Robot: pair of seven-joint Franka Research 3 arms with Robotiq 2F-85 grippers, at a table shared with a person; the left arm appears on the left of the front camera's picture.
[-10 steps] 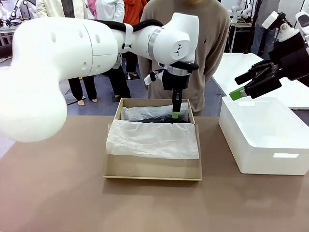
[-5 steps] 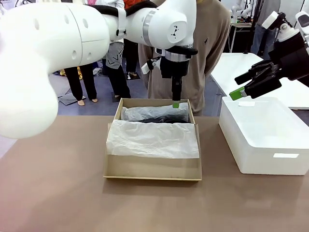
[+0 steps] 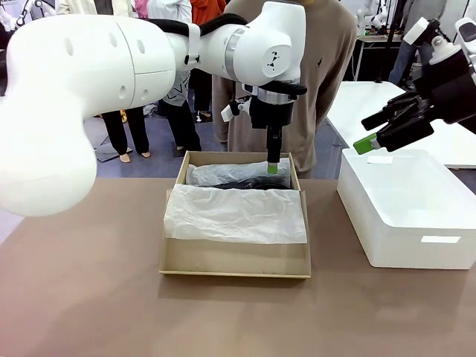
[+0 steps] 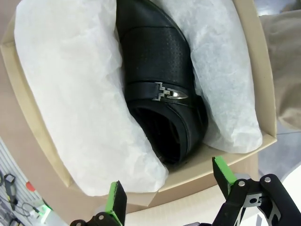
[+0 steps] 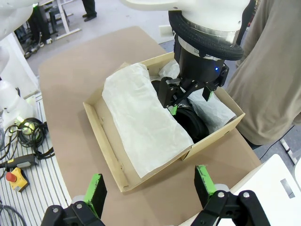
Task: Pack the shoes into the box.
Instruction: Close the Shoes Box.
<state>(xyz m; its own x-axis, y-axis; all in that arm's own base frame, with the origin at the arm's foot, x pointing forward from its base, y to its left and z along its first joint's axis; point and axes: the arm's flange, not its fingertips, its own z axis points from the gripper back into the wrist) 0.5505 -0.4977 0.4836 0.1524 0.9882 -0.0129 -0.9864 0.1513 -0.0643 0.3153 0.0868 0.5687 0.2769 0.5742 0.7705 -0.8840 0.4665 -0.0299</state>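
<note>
Two white arms reach over a brown desk (image 3: 89,312). The left arm sweeps in from the left and hangs its left tool (image 3: 273,169) pointing straight down over the far right part of the cardboard box (image 3: 235,260). In its wrist view the two green-padded fingers (image 4: 115,200) stand wide apart with nothing between them. The cardboard box sits at the middle of the desk, open at the top and lined with white tissue paper (image 3: 234,216) that lies folded over its near half. A black shoe (image 4: 157,89) lies inside along the far half, between folds of the tissue, with a silver buckle (image 4: 168,94) on its strap facing up. Whether a second shoe lies under the paper cannot be told. A person in a tan sweater (image 3: 331,59) stands at the far side, just behind the box. To the right, apart from the cardboard box, rests a larger white box (image 3: 405,212). Above its far left corner the right tool (image 3: 365,132) hangs in the air, its fingers (image 5: 96,188) spread apart and holding nothing
</note>
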